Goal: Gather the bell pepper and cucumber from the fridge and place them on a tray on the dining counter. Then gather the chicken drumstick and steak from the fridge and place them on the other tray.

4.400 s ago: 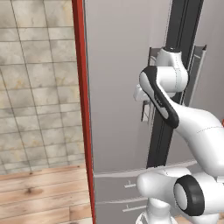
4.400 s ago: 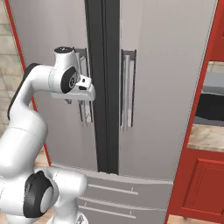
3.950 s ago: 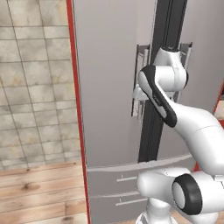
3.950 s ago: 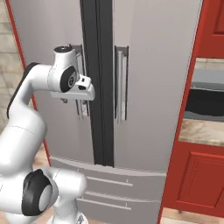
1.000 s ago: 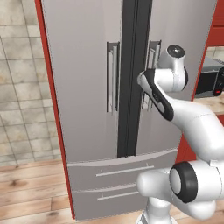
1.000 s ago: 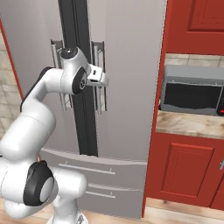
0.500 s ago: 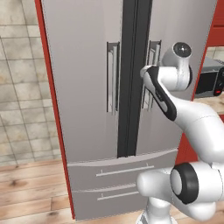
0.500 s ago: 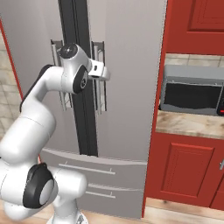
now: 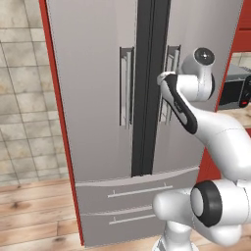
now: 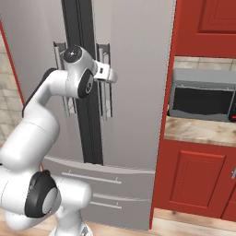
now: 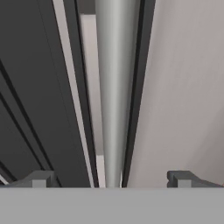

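1. We see the fridge (image 9: 98,98) with both doors closed, between red cabinets.
2. Our gripper (image 11: 111,178) is spread wide and grasps nothing; the right door's handle (image 11: 114,87) runs between its fingertips.
3. A microwave (image 10: 203,99) sits on the counter at right.
4. We can read no writing anywhere.

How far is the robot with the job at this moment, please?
Nothing is gathered yet: the fridge has both doors shut. In hand: the open gripper faces the right door's handle, which runs between its fingertips, not yet clamped. Left: open the fridge, then move all four foods to the trays.
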Controlling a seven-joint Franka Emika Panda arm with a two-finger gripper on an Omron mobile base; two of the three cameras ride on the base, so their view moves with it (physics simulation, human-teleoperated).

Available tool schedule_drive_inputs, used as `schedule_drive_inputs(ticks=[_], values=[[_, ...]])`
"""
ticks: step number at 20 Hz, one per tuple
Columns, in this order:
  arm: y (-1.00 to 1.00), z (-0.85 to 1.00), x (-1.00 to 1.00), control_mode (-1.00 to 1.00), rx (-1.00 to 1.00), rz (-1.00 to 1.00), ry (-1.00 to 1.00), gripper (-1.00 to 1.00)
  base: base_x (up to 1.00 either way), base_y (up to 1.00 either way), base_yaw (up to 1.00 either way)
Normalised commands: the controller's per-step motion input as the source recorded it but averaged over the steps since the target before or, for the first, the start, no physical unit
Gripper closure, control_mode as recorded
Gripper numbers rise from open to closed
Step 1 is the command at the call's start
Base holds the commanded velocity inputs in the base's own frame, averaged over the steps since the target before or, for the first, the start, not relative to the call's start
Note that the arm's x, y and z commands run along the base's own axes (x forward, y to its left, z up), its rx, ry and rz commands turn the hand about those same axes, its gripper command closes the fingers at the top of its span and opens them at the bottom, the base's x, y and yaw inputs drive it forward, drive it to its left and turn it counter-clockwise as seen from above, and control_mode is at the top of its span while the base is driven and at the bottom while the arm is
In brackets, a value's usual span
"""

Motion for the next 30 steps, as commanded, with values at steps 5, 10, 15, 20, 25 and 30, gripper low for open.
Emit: schedule_drive_inputs(ticks=[5,10,15,20,25,30], values=[[0.00,0.01,0.04,-1.00,0.00,0.00,0.00,-1.00,0.00,0.00,0.00],[0.00,0.00,0.14,-1.00,0.00,0.00,0.00,-1.00,0.00,0.00,0.00],[0.00,-0.01,0.26,-1.00,0.00,0.00,0.00,-1.00,0.00,0.00,0.00],[0.00,-0.08,0.27,-1.00,0.00,0.00,0.00,-1.00,0.00,0.00,0.00],[-0.01,-0.07,0.22,-1.00,0.00,0.00,0.00,-1.00,0.00,0.00,0.00],[-0.02,-0.07,0.22,-1.00,0.00,0.00,0.00,-1.00,0.00,0.00,0.00]])
